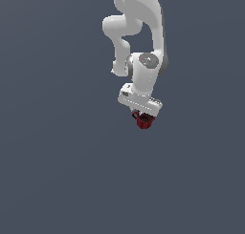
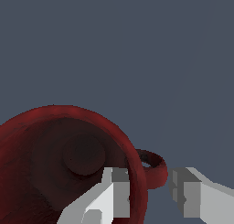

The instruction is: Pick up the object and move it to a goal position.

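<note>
My white pincer (image 1: 142, 114) straddles the rim of the small dark red loop-handled mug (image 1: 144, 121), one finger (image 2: 114, 191) inside, one outside beside the handle; whether it is clamped I cannot tell.

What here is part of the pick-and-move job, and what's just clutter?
Part of the job:
- dark red mug, loop handle beside the fingers
- gripper, one finger inside the rim, the other outside

Lying about:
- nothing else visible; only the plain grey surface
</note>
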`<state>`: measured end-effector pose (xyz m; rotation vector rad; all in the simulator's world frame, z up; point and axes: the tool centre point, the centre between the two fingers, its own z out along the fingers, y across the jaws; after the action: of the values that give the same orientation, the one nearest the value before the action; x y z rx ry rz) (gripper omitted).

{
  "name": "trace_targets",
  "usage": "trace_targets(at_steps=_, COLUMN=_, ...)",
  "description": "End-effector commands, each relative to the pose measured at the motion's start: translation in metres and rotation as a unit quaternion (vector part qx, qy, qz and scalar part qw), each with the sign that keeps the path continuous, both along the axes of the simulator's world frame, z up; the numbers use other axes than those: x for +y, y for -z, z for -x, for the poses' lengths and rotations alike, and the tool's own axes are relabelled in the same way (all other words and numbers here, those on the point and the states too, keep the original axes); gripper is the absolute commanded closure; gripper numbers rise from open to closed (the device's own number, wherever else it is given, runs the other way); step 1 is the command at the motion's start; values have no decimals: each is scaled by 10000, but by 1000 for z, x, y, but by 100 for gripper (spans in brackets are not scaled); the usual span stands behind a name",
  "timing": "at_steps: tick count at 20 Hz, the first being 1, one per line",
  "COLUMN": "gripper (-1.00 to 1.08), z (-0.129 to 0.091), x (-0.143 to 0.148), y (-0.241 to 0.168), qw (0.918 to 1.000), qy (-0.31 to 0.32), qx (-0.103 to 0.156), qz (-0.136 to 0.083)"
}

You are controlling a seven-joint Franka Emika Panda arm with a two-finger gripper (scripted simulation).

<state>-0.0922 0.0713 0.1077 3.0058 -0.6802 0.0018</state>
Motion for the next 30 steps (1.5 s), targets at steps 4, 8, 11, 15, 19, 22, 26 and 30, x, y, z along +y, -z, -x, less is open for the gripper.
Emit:
trace_targets(at_steps=4, gripper=108, z=-15, x=13, y=-39, qw=10000, qy=-3, qx=-18, qz=-5)
trace_targets(at_steps=8, gripper=108, z=-28, x=24, y=-74, qw=10000, qy=-6, qx=-17, qz=-6)
trace_targets(at_steps=11, gripper=108, z=-39, x=33, y=-101, qw=10000, qy=-8, qx=-17, qz=-7)
trace_targets(at_steps=15, gripper=108, z=-53, x=45, y=-137, qw=10000, qy=-10, qx=-17, qz=-8)
trace_targets(at_steps=19, gripper=108, z=-67, x=57, y=-171, qw=10000, qy=-12, qx=-16, qz=-9)
trace_targets(at_steps=22, gripper=108, z=-77, x=64, y=-194, qw=10000, qy=-14, qx=-16, qz=-10)
trace_targets(at_steps=26, gripper=108, z=-88, x=74, y=-221, qw=10000, qy=-16, qx=-16, qz=-11)
trace_targets(at_steps=30, gripper=108, z=-99, x=82, y=-246, qw=10000, qy=-19, qx=-15, qz=-11)
